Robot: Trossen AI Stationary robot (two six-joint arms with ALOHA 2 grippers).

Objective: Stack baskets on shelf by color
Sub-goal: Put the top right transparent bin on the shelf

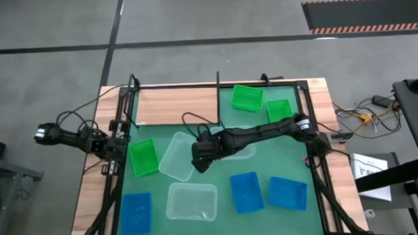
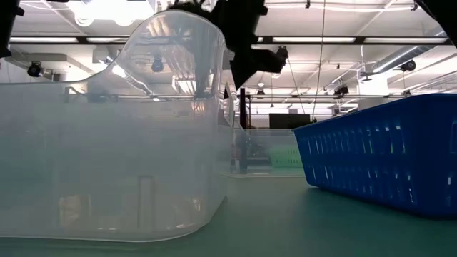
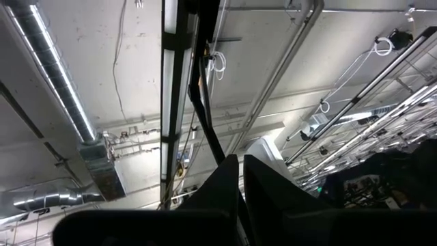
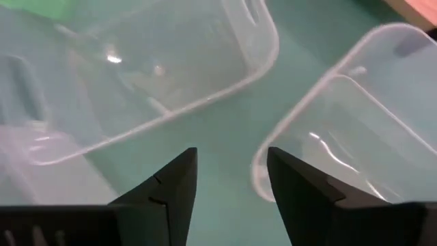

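- Clear plastic baskets sit mid-mat: you see one tilted clear basket just beside your right gripper, whose fingers stand spread with nothing between them.
- Another clear basket lies nearer the front edge.
- Two green baskets rest by the wooden shelf.
- Your left gripper waits off-table, fingers pressed together.

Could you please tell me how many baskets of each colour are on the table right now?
Green baskets: 3
Blue baskets: 3
Clear baskets: 3, one partly hidden under the right arm
Total: 9
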